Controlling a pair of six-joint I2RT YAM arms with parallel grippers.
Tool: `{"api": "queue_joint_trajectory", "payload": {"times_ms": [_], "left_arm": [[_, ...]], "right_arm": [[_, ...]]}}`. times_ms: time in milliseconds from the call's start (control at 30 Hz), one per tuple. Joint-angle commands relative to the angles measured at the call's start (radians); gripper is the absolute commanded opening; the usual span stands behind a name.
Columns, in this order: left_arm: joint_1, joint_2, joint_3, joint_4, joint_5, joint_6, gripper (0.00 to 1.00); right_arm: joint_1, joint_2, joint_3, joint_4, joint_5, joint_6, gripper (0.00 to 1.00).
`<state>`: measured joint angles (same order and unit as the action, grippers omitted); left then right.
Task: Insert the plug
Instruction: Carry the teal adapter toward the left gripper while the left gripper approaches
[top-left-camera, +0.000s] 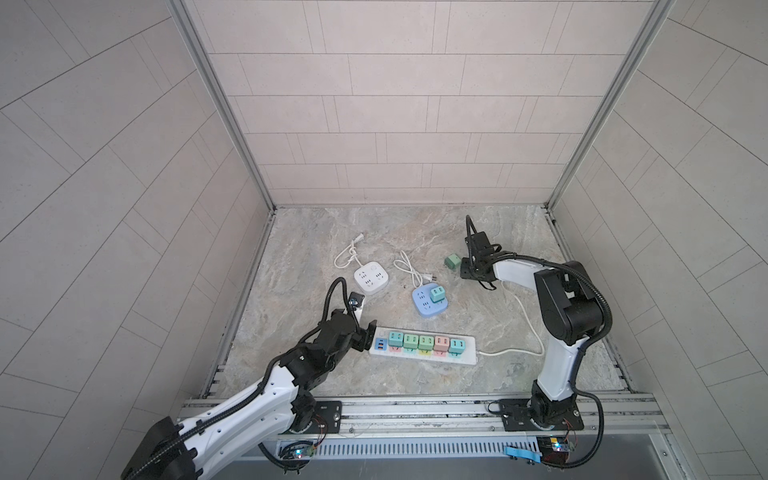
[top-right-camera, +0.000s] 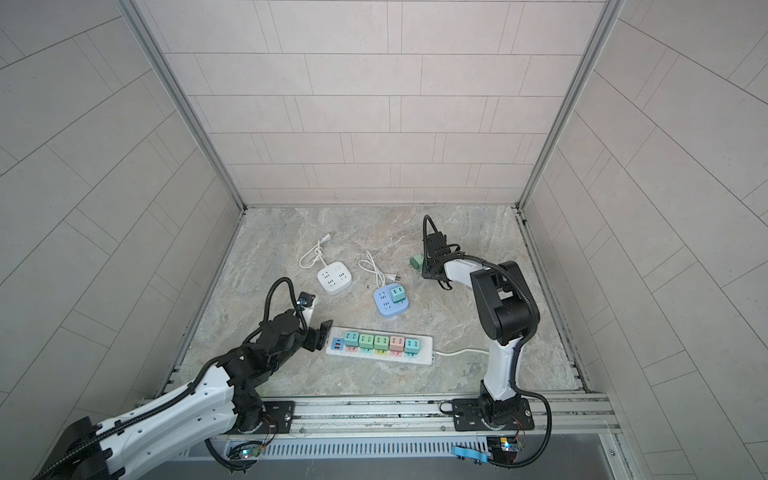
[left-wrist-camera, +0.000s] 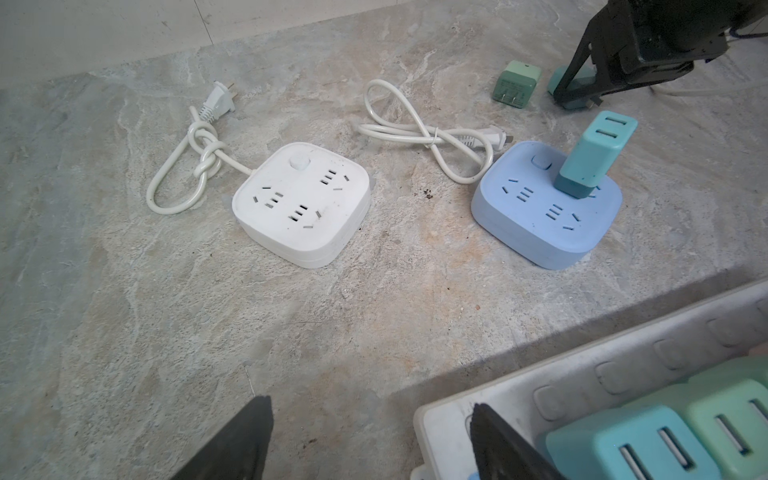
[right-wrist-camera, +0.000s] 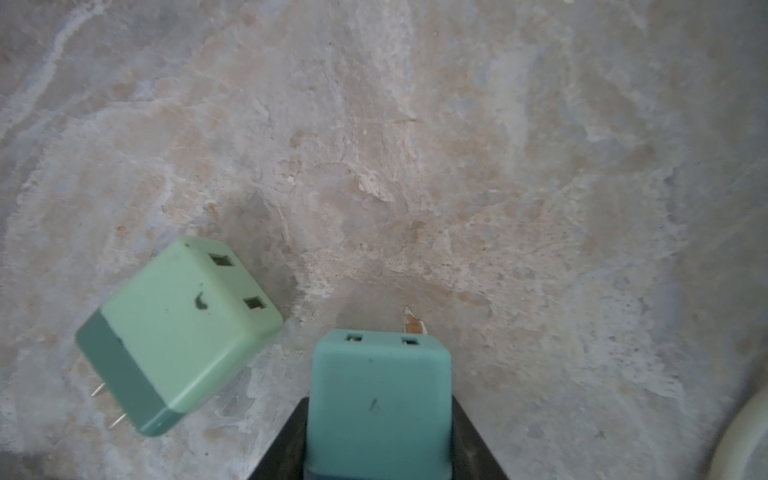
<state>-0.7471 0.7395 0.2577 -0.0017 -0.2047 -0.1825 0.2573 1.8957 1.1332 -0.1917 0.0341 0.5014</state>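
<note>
The right gripper (right-wrist-camera: 379, 405) has its black fingers pressed on both sides of a teal square plastic plug (right-wrist-camera: 380, 365). The plug lies low on the grey marbled tabletop (top-left-camera: 415, 382), far right, just beside a loose pale-green square plug (right-wrist-camera: 178, 328). The left gripper (left-wrist-camera: 374, 444) hangs with fingers apart at the end of the long white power strip (top-left-camera: 468, 351).

This looks like the grasp step. Next comes a lift, prongs turned down, and a carry to a free socket on the blue square socket block (top-left-camera: 424, 309) or the white square socket block (top-left-camera: 371, 280), since the strip looks full. Open tabletop lies between, though the green plug crowds one side.
</note>
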Motion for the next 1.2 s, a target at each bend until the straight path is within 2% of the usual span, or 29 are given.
{"api": "queue_joint_trajectory", "payload": {"times_ms": [0,133,300,467,633,733,833,967,1167], "left_arm": [[0.003,-0.003,0.028,0.026,-0.005,0.003,0.81],[0.003,0.003,0.029,0.027,-0.005,0.003,0.8],[0.003,-0.007,0.029,0.02,0.004,-0.008,0.79],[0.003,-0.039,0.08,-0.018,0.011,-0.03,0.78],[0.003,-0.053,0.137,-0.072,0.054,-0.043,0.78],[0.003,-0.048,0.194,-0.12,0.094,-0.059,0.78],[0.003,-0.052,0.242,-0.153,0.157,-0.077,0.75],[0.002,-0.062,0.285,-0.168,0.24,-0.105,0.75],[0.003,-0.049,0.381,-0.215,0.335,-0.11,0.75]], "right_arm": [[0.003,-0.037,-0.028,-0.003,-0.017,0.013,0.37],[0.003,-0.106,-0.071,0.015,-0.019,0.007,0.34],[0.015,-0.265,-0.18,0.092,-0.037,-0.05,0.32],[0.087,-0.446,-0.278,0.153,0.055,-0.145,0.27],[0.181,-0.614,-0.383,0.268,0.075,-0.251,0.25],[0.249,-0.711,-0.449,0.341,0.072,-0.336,0.17],[0.32,-0.809,-0.541,0.438,0.034,-0.424,0.16],[0.408,-0.915,-0.599,0.47,-0.011,-0.549,0.16],[0.438,-0.992,-0.64,0.505,-0.057,-0.639,0.1]]}}
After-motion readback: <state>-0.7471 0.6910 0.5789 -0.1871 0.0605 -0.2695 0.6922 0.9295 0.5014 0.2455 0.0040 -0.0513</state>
